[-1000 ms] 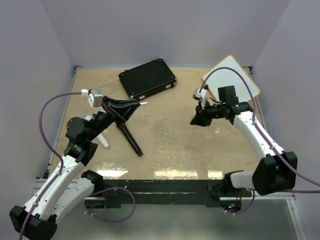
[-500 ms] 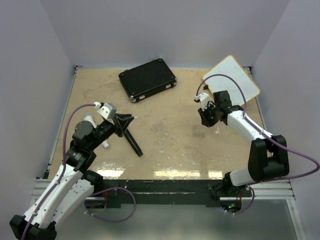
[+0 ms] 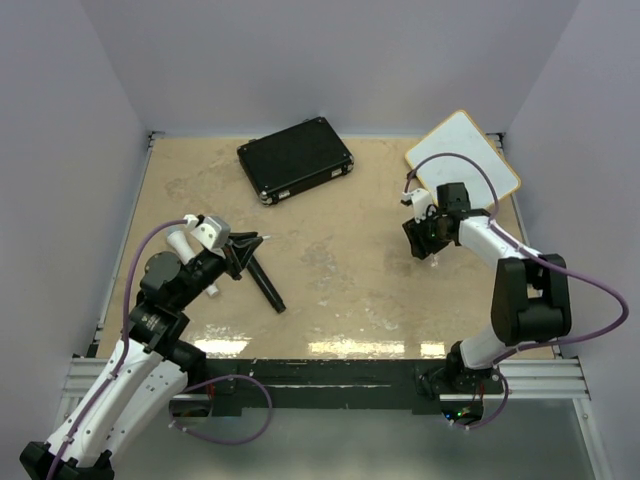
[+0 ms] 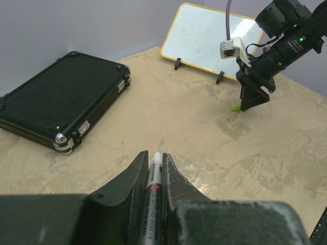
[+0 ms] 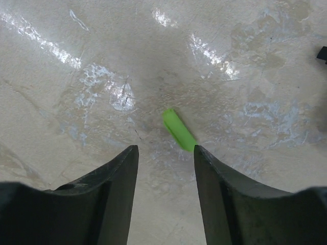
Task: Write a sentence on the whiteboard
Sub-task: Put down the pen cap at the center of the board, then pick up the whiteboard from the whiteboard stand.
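The whiteboard point(image 3: 462, 155) stands tilted on two black feet at the back right; in the left wrist view point(image 4: 207, 35) its white face shows no green sentence. My left gripper point(image 3: 254, 242) is shut on a grey marker point(image 4: 154, 176) with a white end that points forward between the fingers, above the left middle of the table. My right gripper point(image 3: 429, 248) is open and points down just in front of the board. A small green cap point(image 5: 179, 129) lies on the table just beyond its fingertips, and also shows in the left wrist view point(image 4: 234, 107).
A black rectangular case point(image 3: 295, 158) lies at the back centre. A black elongated object point(image 3: 267, 285) lies on the table just right of my left gripper. A small white cylinder point(image 3: 212, 290) lies by the left arm. Walls close the table on three sides.
My left arm has drawn back toward the near left with the marker in it. My right gripper has shifted right, closer to the whiteboard, and points down over the green cap.
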Action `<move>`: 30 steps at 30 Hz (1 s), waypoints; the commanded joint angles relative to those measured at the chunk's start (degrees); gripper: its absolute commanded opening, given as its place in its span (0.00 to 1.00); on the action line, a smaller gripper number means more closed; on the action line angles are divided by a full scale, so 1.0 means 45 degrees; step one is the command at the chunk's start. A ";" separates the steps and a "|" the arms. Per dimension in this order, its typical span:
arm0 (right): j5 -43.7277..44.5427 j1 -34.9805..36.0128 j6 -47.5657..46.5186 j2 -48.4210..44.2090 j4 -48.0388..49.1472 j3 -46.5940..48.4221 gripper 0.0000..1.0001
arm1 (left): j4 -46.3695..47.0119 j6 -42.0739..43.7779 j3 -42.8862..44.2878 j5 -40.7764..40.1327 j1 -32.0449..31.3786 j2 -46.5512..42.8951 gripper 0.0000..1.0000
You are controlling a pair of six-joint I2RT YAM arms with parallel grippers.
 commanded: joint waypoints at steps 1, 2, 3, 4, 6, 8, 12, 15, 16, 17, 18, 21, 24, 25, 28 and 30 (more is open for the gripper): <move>-0.0780 -0.0649 -0.0028 -0.0745 -0.0018 0.0349 0.53 | 0.0363 0.0259 0.0009 -0.0247 0.0086 -0.0066 0.00; -0.0978 -0.0999 -0.0008 -0.0979 -0.0077 0.0427 0.54 | 0.0344 0.0278 0.0028 -0.0267 0.0086 -0.0104 0.00; -0.1154 -0.1137 0.0011 -0.1252 -0.0116 0.0563 0.54 | 0.0344 0.0278 0.0009 -0.0306 0.0086 -0.0124 0.00; -0.1542 -0.1506 0.0070 -0.1777 -0.0194 0.0622 0.54 | 0.0344 0.0278 -0.0010 -0.0306 0.0086 -0.0124 0.00; -0.1935 -0.2152 0.0129 -0.2287 -0.0214 0.0701 0.55 | 0.0383 0.0259 -0.0011 -0.0267 0.0086 -0.0105 0.00; -0.2482 -0.2891 0.0284 -0.2913 -0.0215 0.0779 0.56 | 0.0383 0.0239 -0.0011 -0.0248 0.0086 -0.0046 0.00; -0.4140 -0.4670 0.0929 -0.3403 0.0039 0.0877 0.60 | 0.0422 0.0259 -0.0030 -0.0305 0.0086 -0.0085 0.00; -0.4885 -0.5454 0.1591 -0.3481 0.0545 0.0702 0.63 | 0.0422 0.0239 -0.0069 -0.0364 0.0086 -0.0105 0.00; -0.4731 -0.5533 0.2116 -0.3559 0.1069 0.0604 0.67 | 0.0422 0.0239 -0.0069 -0.0345 0.0086 -0.0105 0.00; -0.4401 -0.5591 0.2566 -0.3675 0.1481 0.0487 0.71 | 0.0422 0.0278 -0.0050 -0.0364 0.0086 -0.0066 0.00; -0.3972 -0.5631 0.3112 -0.3773 0.1949 0.0196 0.75 | 0.0422 0.0278 -0.0069 -0.0365 0.0086 -0.0046 0.00; -0.2038 -0.5709 0.4872 -0.4008 0.3805 -0.0390 0.84 | 0.0383 0.0298 -0.0050 -0.0442 0.0086 -0.0026 0.00; -0.1879 -0.5924 0.6177 -0.4125 0.5833 -0.1211 0.91 | 0.0383 0.0317 -0.0030 -0.0520 0.0086 -0.0085 0.00; -0.1781 -0.5943 0.6474 -0.4126 0.6169 -0.1368 0.94 | 0.0383 0.0356 -0.0050 -0.0540 0.0086 -0.0085 0.00; -0.1742 -0.6002 0.7294 -0.3698 0.6970 -0.1701 0.96 | 0.0383 0.0356 -0.0030 -0.0560 0.0067 -0.0085 0.00; -0.1663 -0.6041 0.7743 -0.3424 0.7420 -0.1974 0.96 | 0.0344 0.0376 -0.0050 -0.0598 0.0086 -0.0085 0.00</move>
